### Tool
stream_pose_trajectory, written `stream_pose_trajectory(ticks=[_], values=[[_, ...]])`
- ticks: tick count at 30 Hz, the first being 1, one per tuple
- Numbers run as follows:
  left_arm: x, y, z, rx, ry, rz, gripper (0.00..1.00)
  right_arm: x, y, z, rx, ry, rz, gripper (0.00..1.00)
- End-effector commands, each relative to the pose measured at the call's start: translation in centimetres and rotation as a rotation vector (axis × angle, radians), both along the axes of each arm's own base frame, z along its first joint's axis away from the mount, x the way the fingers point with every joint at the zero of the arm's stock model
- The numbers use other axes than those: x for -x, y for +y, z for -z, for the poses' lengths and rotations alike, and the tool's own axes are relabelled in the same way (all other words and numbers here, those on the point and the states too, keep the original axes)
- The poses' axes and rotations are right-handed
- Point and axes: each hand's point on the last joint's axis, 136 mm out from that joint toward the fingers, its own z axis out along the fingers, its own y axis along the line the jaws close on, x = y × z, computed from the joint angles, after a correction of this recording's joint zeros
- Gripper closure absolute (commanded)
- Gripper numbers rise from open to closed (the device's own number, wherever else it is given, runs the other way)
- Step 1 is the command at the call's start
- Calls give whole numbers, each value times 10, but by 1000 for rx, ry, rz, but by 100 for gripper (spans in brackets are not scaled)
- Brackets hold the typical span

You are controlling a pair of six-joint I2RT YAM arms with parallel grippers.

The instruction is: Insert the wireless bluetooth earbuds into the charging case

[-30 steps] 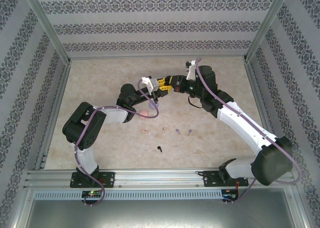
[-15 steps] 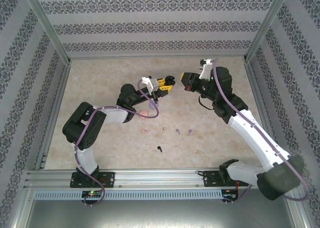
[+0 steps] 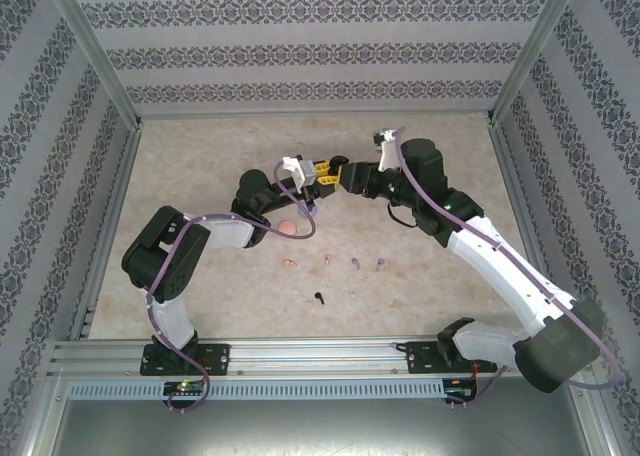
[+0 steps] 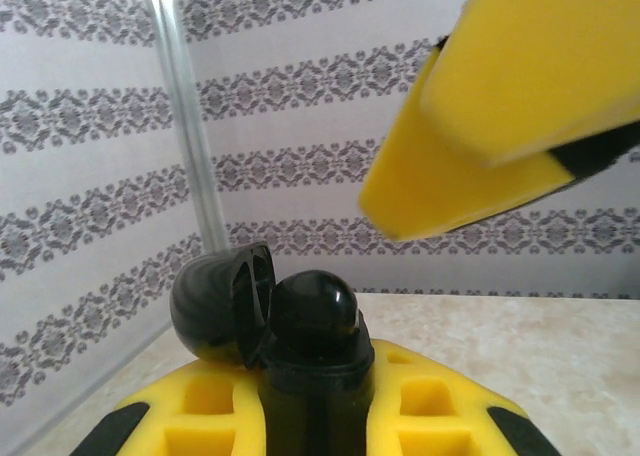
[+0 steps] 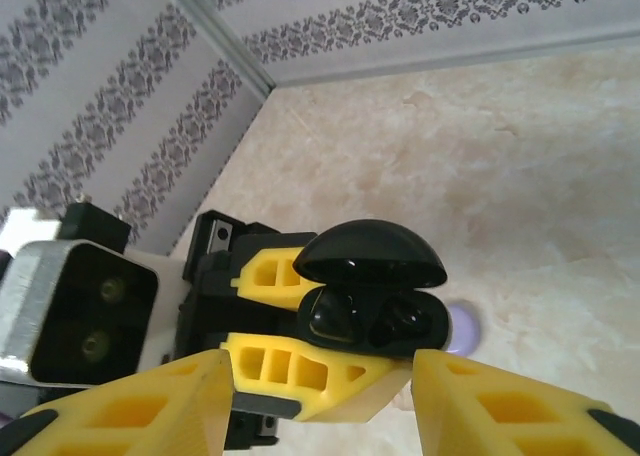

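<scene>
My left gripper (image 3: 333, 168) is shut on the black charging case (image 5: 375, 321) and holds it above the table. The case's lid (image 5: 372, 256) stands open. A glossy black earbud (image 5: 335, 321) sits in its left socket; the right socket is too dark to read. My right gripper (image 5: 325, 401) is open just in front of the case, its yellow fingers (image 5: 150, 411) on either side and apart from it. In the left wrist view the case (image 4: 312, 316) rises between my left gripper's (image 4: 315, 401) fingers. On the table lie a black earbud (image 3: 319, 298), two pink earbuds (image 3: 290, 262) and two purple earbuds (image 3: 355, 263).
A round pink case (image 3: 288, 227) sits on the table under the left arm. A pale lilac round thing (image 5: 464, 328) lies on the table in front and to the left of the held case. Patterned walls and a metal frame (image 3: 100, 126) close in the table on three sides.
The right arm drew back to the right, away from the case, then came back to it. Its jaws have opened. The left arm kept the case still.
</scene>
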Motion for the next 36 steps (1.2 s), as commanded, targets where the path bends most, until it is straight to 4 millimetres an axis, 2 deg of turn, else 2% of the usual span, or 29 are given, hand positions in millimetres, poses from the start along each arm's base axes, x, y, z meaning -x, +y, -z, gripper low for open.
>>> stream_pose_trajectory(ticks=[1,6,13,21,26,36], values=[[21,-4,-18,5,-3,127,100,6,-6,-22,111,-144,-57,49],[27,-3,-19,6,39,217,100,17,-13,-32,109,-179,-125,50],[26,-4,-24,14,48,244,100,29,-6,-40,72,-159,-213,58],[19,-5,-24,21,52,225,100,26,8,-26,79,-119,-240,60],[13,-3,-20,25,47,177,100,18,7,-19,103,-110,-199,59],[7,0,-19,35,46,133,100,15,4,-25,119,-123,-170,58]])
